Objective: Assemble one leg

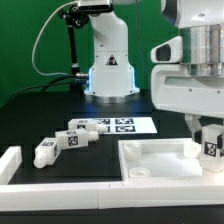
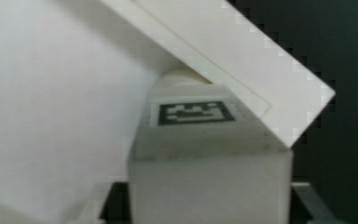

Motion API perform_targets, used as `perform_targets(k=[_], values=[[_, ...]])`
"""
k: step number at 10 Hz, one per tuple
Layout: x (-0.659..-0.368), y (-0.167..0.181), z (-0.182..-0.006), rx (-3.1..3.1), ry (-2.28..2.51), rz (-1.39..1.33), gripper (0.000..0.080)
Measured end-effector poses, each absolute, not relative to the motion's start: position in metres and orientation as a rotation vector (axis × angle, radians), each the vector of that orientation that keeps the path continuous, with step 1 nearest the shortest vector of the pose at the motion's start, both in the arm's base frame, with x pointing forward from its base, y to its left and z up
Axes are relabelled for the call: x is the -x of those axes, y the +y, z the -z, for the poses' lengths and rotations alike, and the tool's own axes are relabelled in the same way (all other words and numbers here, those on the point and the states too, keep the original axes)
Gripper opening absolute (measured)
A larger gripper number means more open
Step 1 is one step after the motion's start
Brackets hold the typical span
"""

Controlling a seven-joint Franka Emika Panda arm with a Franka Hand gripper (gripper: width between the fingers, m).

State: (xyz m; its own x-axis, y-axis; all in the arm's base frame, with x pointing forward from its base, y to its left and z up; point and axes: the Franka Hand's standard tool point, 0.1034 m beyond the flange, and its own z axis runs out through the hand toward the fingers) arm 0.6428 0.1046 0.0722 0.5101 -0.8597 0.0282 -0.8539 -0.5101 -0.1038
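My gripper [image 1: 211, 140] is at the exterior view's right, shut on a white leg [image 1: 211, 146] with a black-and-white tag. It holds the leg upright over the right corner of the large white tray-shaped part [image 1: 150, 158]. In the wrist view the leg [image 2: 202, 150] fills the middle between the dark fingers [image 2: 112, 200], its tag facing the camera, and its far end sits at the tray's corner [image 2: 247, 70]. Whether the leg touches the tray I cannot tell. Three more legs lie on the table to the left [image 1: 62, 143].
The marker board [image 1: 125, 126] lies behind the loose legs. A white L-shaped rail [image 1: 15, 165] runs along the front and left of the table. The robot base [image 1: 108, 70] stands at the back.
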Motion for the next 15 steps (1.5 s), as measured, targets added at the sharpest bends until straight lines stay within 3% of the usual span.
perform_targets(k=[5, 8, 9, 10, 11, 15], values=[[-0.6379, 0.1046, -0.0701, 1.78, 2.416, 0.074, 0.0286], [-0.6369, 0.1038, -0.0701, 1.837, 2.382, 0.094, 0.0292], [-0.6373, 0.1021, -0.0704, 2.029, 2.229, 0.106, 0.0513], [-0.6388, 0.1029, -0.0715, 2.207, 2.054, 0.124, 0.0513], [-0.6387, 0.1062, -0.0709, 2.415, 1.81, 0.139, 0.0627], [-0.6365, 0.1094, -0.0698, 2.706, 1.4, 0.154, 0.0649]])
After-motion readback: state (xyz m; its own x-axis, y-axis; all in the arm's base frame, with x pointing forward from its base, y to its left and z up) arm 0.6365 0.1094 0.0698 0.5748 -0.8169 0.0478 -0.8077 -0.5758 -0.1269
